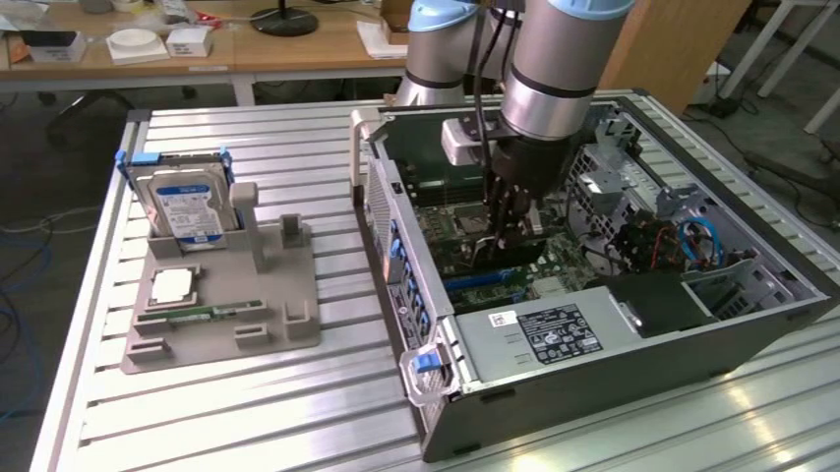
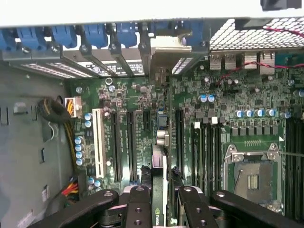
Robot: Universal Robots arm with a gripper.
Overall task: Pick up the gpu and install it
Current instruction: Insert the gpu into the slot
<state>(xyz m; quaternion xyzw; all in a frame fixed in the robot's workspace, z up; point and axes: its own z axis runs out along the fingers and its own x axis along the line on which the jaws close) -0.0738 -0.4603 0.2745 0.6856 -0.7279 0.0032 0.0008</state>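
1. Exterior view, tool: the tool [image 1: 510, 228] is down inside the open computer case [image 1: 630, 369]. Its fingers are partly closed and clamped on the gpu [image 1: 505, 258], a dark card held on edge just above the motherboard [image 1: 440, 197].
2. Exterior view, arm: the arm [image 1: 558, 69] descends near vertical over the case with the wrist pointing straight down. Its upper part is cut off by the frame edge.
3. Exterior view, surroundings: the case lies on its side on the slatted metal desk [image 1: 263, 413]. At the exterior view's left, well apart from the case, a grey holder [image 1: 282, 329] carries an upright blue-labelled hard drive [image 1: 184, 206] and a flat RAM stick [image 1: 197, 313].
4. Exterior view, obscured: the tool's body hides the card's upper edge. Contact with a slot cannot be made out.
5. Wrist view, tool: black fingers [image 2: 138, 204] grip the gpu [image 2: 160, 183] from either side, with the tool [image 2: 162, 202] centred on it. The card shows edge-on, in line with a grey metal bracket [image 2: 166, 47] at the case's rear wall.
6. Wrist view, position: the card stands over the board among long black slots, apart from the CPU socket [image 2: 251, 178]. Its lower edge is hidden, so I cannot tell whether it is seated.
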